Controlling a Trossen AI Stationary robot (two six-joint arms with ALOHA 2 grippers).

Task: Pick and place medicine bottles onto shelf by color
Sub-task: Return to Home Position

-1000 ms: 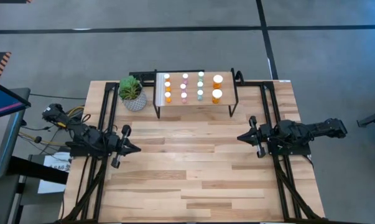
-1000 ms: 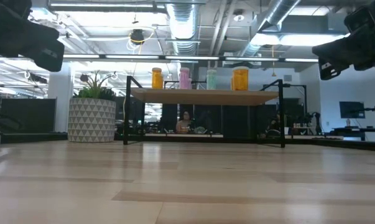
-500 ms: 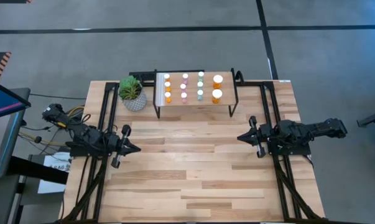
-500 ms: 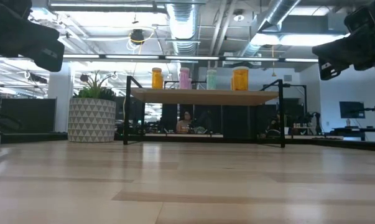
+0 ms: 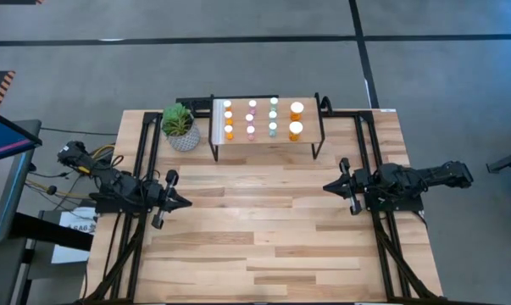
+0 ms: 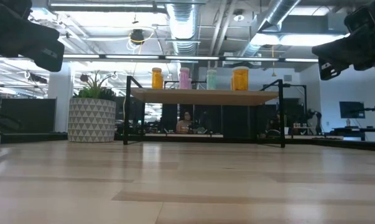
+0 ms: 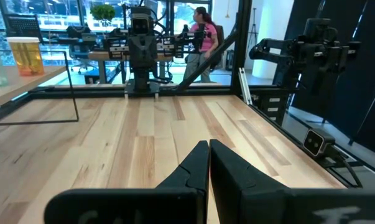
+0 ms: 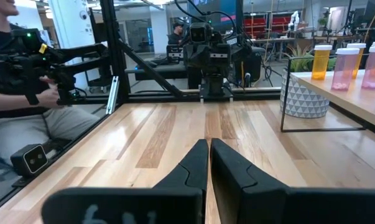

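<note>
The medicine bottles (image 5: 251,130) all stand on the shelf (image 5: 268,146) at the far side of the table (image 5: 255,237). They are in 4 columns by color: orange, pink, teal, and last the 2 big orange bottles (image 5: 295,130), one behind the other. No bottle is seen on the table top.

The left gripper (image 5: 180,202) is at the left side of the table and the right gripper (image 5: 330,187) at the right side, both well apart from the shelf. The left fingers (image 7: 190,171) (image 8: 227,171) are pressed together, the right ones are slightly open, and both hold nothing.

The return to rest looks nearly complete. To finish well, each arm should settle on its own side, without any swing toward the shelf or the potted plant (image 5: 180,125), because such light bottles would probably tip easily.
</note>
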